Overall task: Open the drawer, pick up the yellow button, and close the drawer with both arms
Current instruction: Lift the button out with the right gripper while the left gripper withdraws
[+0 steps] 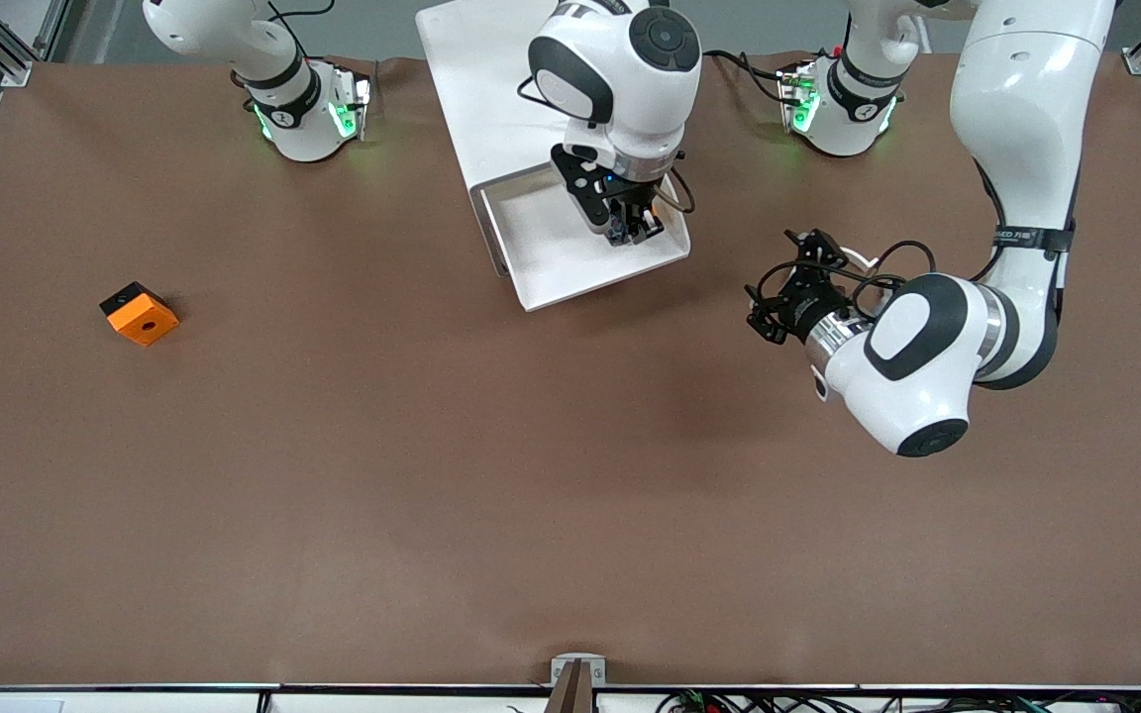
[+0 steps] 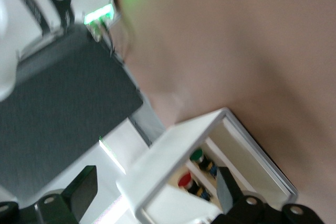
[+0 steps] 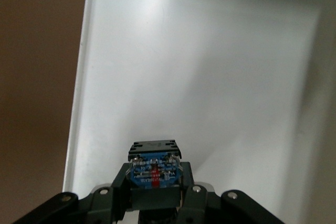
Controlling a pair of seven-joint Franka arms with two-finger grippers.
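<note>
Brown desk (image 1: 432, 475), orange block (image 1: 140, 313); right gripper (image 1: 630, 230) fingers (image 3: 191, 195) clamp the button (image 3: 154, 169) over the drawer (image 1: 551, 267); left gripper (image 1: 774, 315) waits beside it, fingers (image 2: 81, 187) apart.

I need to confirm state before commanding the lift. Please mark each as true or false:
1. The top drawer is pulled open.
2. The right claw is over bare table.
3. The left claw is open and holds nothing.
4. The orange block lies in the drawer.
1. True. The drawer stands open.
2. False. The right claw is down in the drawer, shut on a small blue-and-black part, apparently the button. Its cap does not show.
3. True. The left claw is over the table beside the drawer, fingers apart, nothing between them.
4. False. The orange block lies on the table, toward the right arm's end.
</note>
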